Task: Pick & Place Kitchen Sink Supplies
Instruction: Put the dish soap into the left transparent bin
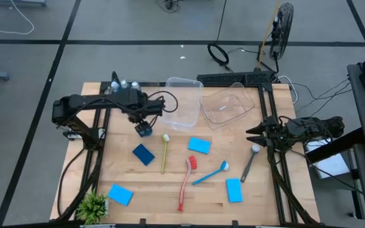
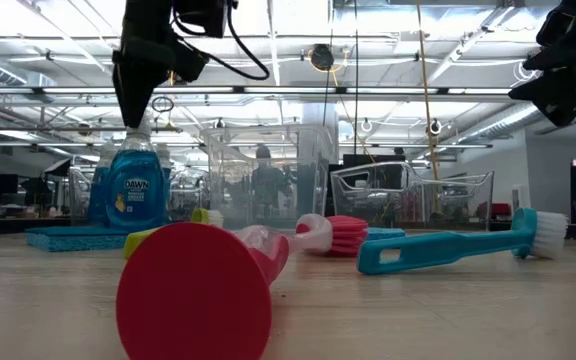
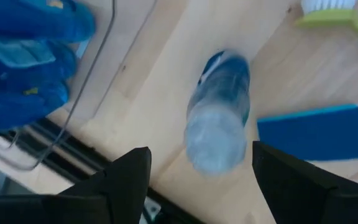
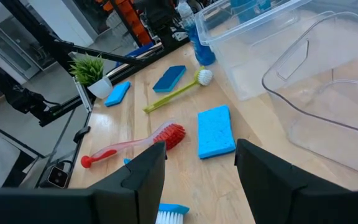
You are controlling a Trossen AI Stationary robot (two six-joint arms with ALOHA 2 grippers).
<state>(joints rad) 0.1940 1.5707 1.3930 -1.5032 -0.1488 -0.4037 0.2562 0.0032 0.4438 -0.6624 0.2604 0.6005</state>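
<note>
A small clear bottle of blue liquid (image 3: 219, 118) stands upright on its base near the table's far left (image 1: 144, 130). My left gripper (image 3: 201, 158) hangs open right above it, one finger on either side of the pale cap and apart from it. The low view shows the bottle (image 2: 134, 190) under that gripper (image 2: 140, 110). Several more bottles (image 1: 120, 84) stand at the far-left edge. Blue sponges (image 1: 199, 145) (image 1: 143, 154) and the yellow-green (image 1: 165, 152), red (image 1: 185, 180), blue (image 1: 211, 173) and grey (image 1: 251, 161) brushes lie flat. My right gripper (image 1: 251, 133) waits open at the right edge.
Two clear plastic tubs (image 1: 184, 101) (image 1: 227, 104) sit at the far middle of the table. A small green plant (image 1: 92, 206) stands at the near-left corner. Two more blue sponges (image 1: 120, 194) (image 1: 234, 189) lie near the front edge.
</note>
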